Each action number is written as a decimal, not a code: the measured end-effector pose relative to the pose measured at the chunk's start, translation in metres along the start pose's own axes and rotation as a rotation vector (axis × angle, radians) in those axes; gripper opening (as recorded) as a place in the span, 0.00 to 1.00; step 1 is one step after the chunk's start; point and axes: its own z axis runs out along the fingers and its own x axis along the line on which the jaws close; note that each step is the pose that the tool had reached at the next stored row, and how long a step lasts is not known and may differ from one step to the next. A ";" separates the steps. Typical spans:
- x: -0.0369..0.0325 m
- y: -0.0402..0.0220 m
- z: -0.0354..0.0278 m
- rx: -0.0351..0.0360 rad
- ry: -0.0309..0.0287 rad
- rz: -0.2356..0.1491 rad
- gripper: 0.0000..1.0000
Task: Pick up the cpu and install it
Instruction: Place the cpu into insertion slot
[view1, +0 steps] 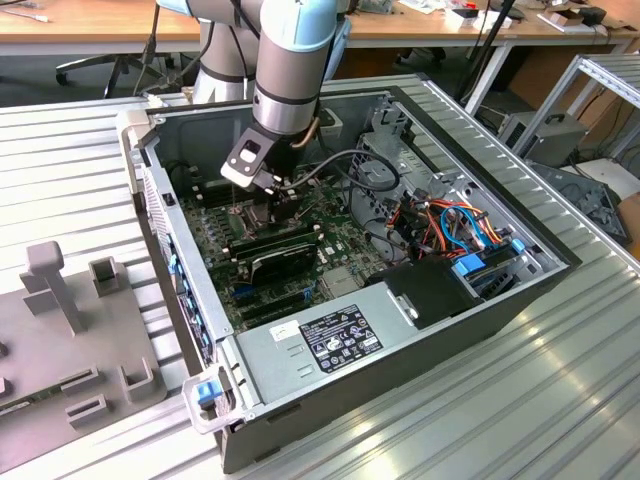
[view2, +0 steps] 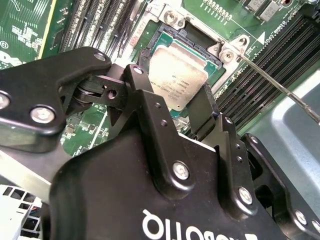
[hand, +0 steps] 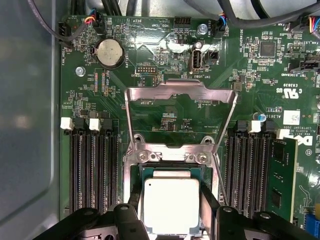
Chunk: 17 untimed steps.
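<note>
Black linkages of the jaws (view2: 175, 107) sit closest to the lens in the second wrist view, their two fingers (view2: 202, 112) spread to either side of the cpu (view2: 177, 75). Whether the pads press its edges or merely flank it I cannot tell, since the finger bodies hide the contact lines. That chip lies flat in the socket (view2: 165, 37), silver top up; its near edge shows between the jaws, and the faint print on its lid is too small to make out.

Seen in the first wrist view, the cpu (hand: 171, 205) sits low between the two dark fingers (hand: 131, 220), just above the picture's edge. Beyond it the hinged frame (hand: 180, 92) stands swung open over the green board (hand: 165, 60), with empty memory slots (hand: 95, 170) on one side and a seated stick (hand: 280, 175) on the other. A coin cell (hand: 110, 53) is near the board's far edge.

From the exterior view, grey fixtures (view1: 60, 300) lie at the left on the ribbed counter (view1: 560, 400); the arm (view1: 285, 90) reaches down into the open case (view1: 450, 330), jaws (view1: 262, 192) low over the board. Bundled cables (view1: 450, 225) crowd the case's right side.
</note>
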 end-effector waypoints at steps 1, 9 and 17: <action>0.0001 0.0000 0.0001 -0.0001 0.0002 0.001 0.55; 0.0002 0.0000 0.0006 0.0001 0.0002 0.008 0.55; 0.0002 0.0000 0.0024 0.0001 0.0002 0.014 0.55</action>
